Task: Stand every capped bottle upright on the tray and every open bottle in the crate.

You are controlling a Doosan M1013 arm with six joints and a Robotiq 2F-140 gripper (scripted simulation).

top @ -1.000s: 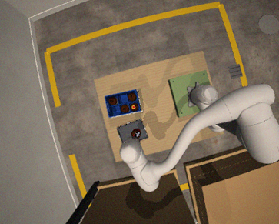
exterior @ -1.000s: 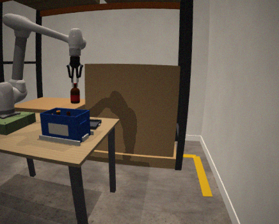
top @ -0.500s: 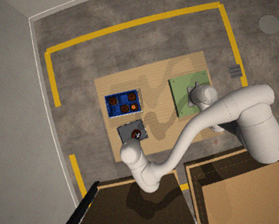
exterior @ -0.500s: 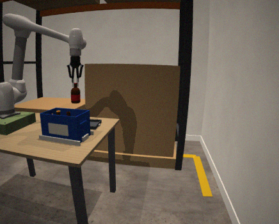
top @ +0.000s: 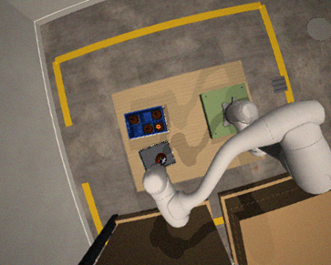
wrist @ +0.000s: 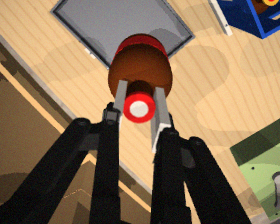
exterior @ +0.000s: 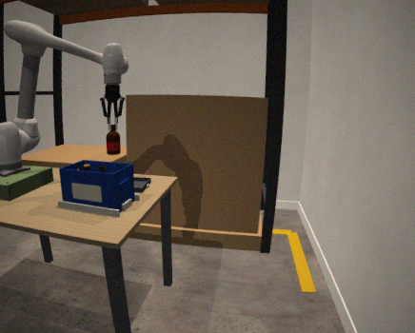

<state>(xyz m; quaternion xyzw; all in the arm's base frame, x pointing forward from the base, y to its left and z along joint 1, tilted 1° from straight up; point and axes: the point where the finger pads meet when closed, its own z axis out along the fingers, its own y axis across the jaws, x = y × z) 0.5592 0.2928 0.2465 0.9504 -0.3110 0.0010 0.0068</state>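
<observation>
Grey concrete floor (top: 121,24) edged with yellow tape (top: 157,27), plain pale walls, dark shelving posts (exterior: 276,119) with large cardboard boxes (exterior: 209,157) behind. Wooden table (exterior: 71,224) on dark legs in the foreground, green base plate (top: 209,103) at one end carrying the white arm (top: 239,145).

Near the table's other end, blue crate (exterior: 97,183) holding four brown bottles — three open-necked (top: 134,119), one with a red and yellow top (top: 159,127). Just beside the crate, toward the table edge, grey tray (wrist: 109,12) lying flat.

Above the tray, gripper (wrist: 139,117) pointing straight down, black fingers closed narrow on the neck of a brown capped bottle (exterior: 113,140), red cap (wrist: 139,107) showing between the pads. Bottle hanging upright, well above the table top in the exterior view, lifted clear of the tray. From the wrist view, bottle body (wrist: 140,68) over the tray's near corner, its red-banded base partly overlapping the tray's rim. From the top view, wrist (top: 157,183) covering the tray's lower edge, bottle (top: 161,159) seen over the tray's grey surface.
</observation>
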